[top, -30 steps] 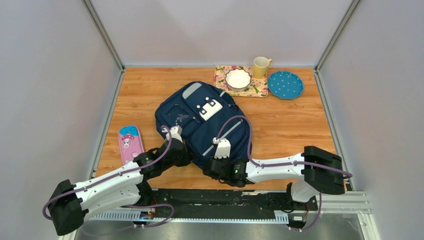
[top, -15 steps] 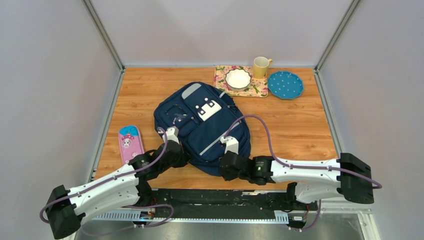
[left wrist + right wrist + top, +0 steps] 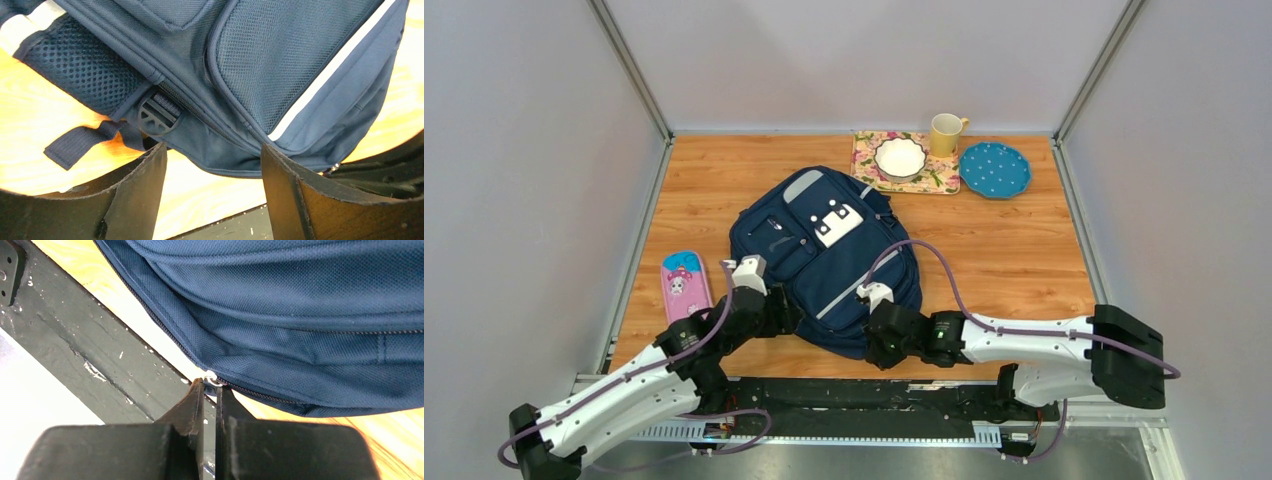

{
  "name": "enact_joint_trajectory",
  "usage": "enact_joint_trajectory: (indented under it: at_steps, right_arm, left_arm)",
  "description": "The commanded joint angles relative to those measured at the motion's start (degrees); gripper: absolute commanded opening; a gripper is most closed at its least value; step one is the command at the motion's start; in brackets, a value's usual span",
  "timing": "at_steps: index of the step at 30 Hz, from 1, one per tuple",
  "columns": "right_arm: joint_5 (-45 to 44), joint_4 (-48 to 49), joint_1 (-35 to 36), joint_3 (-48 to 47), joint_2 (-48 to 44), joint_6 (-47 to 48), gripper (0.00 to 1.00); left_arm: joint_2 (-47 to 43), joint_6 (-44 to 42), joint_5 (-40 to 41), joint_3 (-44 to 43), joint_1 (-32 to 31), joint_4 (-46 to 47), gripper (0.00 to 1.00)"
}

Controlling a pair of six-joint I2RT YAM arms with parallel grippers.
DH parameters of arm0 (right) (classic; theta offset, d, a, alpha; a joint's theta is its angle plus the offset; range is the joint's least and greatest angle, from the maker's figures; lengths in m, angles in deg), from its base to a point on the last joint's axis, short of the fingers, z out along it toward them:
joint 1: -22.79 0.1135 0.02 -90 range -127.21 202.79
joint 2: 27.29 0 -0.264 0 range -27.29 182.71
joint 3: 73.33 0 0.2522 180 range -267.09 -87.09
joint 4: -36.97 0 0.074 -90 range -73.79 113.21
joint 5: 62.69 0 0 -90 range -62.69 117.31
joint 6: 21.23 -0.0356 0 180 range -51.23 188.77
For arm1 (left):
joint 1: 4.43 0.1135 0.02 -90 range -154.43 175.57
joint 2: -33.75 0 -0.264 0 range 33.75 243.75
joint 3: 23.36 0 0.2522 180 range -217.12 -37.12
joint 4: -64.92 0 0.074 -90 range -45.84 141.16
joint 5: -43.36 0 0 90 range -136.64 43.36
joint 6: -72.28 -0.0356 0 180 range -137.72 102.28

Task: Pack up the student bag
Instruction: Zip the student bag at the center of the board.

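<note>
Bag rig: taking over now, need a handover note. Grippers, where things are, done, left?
Left gripper: open, holding nothing, at the near-left edge of the bag.
Right gripper: shut, pinching what looks like the zip pull at the bag's near edge.
Bag lies front-up on the table; pencil case lies to its left, apart from it.
Done: nothing visibly packed.
Left, likely: open the zip, put the pencil case in, close.

The navy blue backpack [image 3: 824, 262] lies flat near the middle of the wooden counter [image 3: 1024, 260], with its front pockets facing up. It is turned slightly askew and shows grey stripes and a white dotted patch [image 3: 837, 224].
</note>
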Motion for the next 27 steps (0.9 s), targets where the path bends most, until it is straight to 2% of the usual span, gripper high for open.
enact_joint_trajectory:
  at_steps: [1,6,10,12,21,27]
  right_arm:
    - [2.5,5.0,-0.3,-0.6,2.5,-0.2,0.0]
    - [1.7,6.8,-0.3,-0.9,2.3,-1.3,0.0]
    - [0.9,7.3,-0.3,-0.8,1.3,-0.1,0.0]
    - [0.8,7.3,-0.3,-1.2,1.6,0.5,0.0]
    - [1.4,7.7,-0.3,-2.6,2.9,0.8,0.0]
    - [0.9,7.3,-0.3,-2.9,2.1,0.5,0.0]
  left_arm:
    - [-3.1,-1.3,1.1,-4.8,0.3,-7.5,0.76]
    - [-3.3,3.5,-1.6,-6.3,0.2,-13.5,0.76]
    - [-2.0,7.9,-8.8,-3.3,-0.1,-9.3,0.77]
    - [-1.5,10.6,-9.0,-2.8,-1.5,-8.3,0.77]
    - [-2.4,28.3,-2.5,1.7,-12.4,-4.6,0.77]
    - [1.5,32.8,3.4,4.9,-20.4,7.4,0.78]
